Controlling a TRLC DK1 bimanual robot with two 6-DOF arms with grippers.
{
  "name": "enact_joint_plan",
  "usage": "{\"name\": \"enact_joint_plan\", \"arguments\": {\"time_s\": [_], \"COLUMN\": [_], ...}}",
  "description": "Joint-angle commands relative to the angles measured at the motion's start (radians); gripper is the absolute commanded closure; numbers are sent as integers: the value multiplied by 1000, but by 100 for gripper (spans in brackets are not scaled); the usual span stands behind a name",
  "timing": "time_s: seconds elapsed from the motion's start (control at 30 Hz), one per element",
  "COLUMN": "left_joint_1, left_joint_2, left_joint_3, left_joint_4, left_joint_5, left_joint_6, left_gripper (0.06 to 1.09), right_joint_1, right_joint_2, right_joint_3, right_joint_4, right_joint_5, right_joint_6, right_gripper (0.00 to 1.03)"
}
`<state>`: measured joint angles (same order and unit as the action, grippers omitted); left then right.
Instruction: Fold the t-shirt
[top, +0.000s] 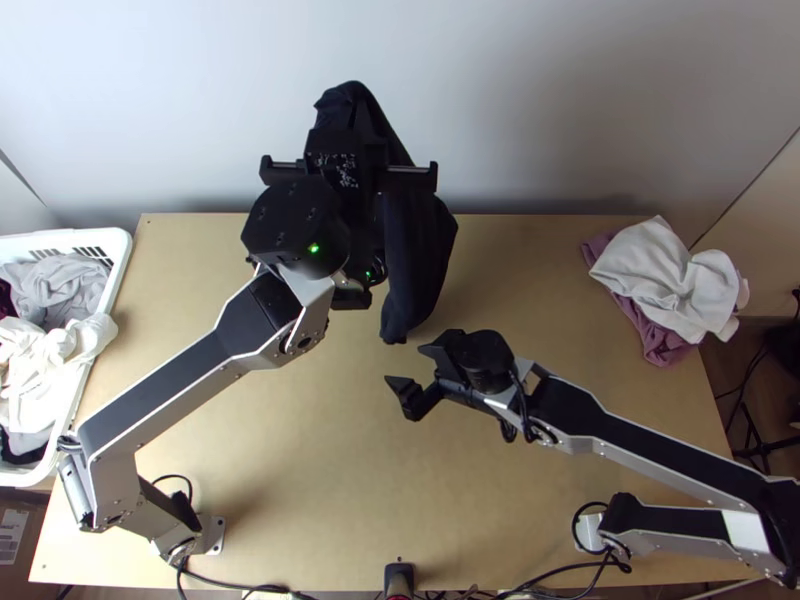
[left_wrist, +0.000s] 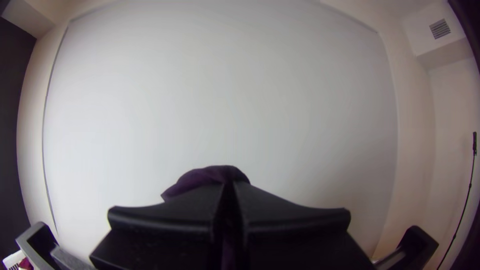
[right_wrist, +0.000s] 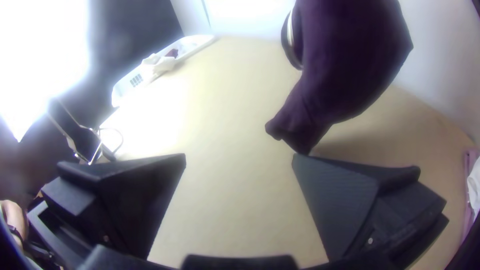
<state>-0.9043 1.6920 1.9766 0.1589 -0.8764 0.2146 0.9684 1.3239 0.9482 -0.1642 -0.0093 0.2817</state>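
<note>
High over the table's far edge, my left gripper (top: 350, 150) is shut on the dark t-shirt (top: 415, 260), which hangs bunched below it. In the left wrist view the pads of my left gripper (left_wrist: 230, 200) meet, with a bit of dark purple t-shirt (left_wrist: 210, 175) showing behind them. My right gripper (top: 412, 372) stands open near the middle of the table, just nearer than the shirt's lower end. In the right wrist view, nothing lies between the fingers of my right gripper (right_wrist: 239, 160); the hanging t-shirt (right_wrist: 345, 60) is beyond them, apart from the fingers.
A white basket (top: 118, 270) of clothes stands at the table's left edge. White cloth (top: 670, 280) lies over a mauve cloth (top: 660, 345) at the far right. Bare table (top: 320, 470) spreads between the arm bases. A person's hand (right_wrist: 14, 217) shows at the right wrist view's edge.
</note>
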Motion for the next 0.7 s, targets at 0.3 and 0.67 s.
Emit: {"name": "enact_joint_plan", "arguments": {"time_s": [0.3, 0.67], "left_joint_1": [-28, 12], "left_joint_2": [-8, -35], "left_joint_3": [2, 5], "left_joint_4": [90, 102], "left_joint_5": [-7, -10], "left_joint_6": [86, 94], "left_gripper": [105, 105], "right_joint_1": [-40, -40], "right_joint_2": [152, 284], "right_joint_3": [27, 121], "right_joint_4": [112, 92], "right_joint_5": [0, -1], "right_joint_6": [31, 77], "right_gripper": [4, 14]}}
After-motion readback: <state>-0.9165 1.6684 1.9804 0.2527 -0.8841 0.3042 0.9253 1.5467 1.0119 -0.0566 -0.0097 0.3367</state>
